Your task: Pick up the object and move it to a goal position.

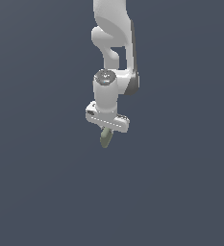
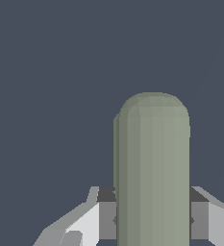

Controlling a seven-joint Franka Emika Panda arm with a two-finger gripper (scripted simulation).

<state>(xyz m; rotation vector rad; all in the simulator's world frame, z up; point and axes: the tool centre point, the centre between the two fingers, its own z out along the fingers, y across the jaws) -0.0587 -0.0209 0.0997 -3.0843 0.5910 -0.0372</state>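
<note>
while clamped between the fingers | rod (image 2: 153,173) juts below gripper (image 1: 107,129) | grasped

Plain dark slate-grey backdrop (image 1: 36,192) (featureless)

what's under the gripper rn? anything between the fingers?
The olive-green rod sticks out below the gripper. In the wrist view it sits between the fingers, which press both sides. Its clamped upper end is hidden by the gripper body. Beyond it, only plain dark background.
</note>
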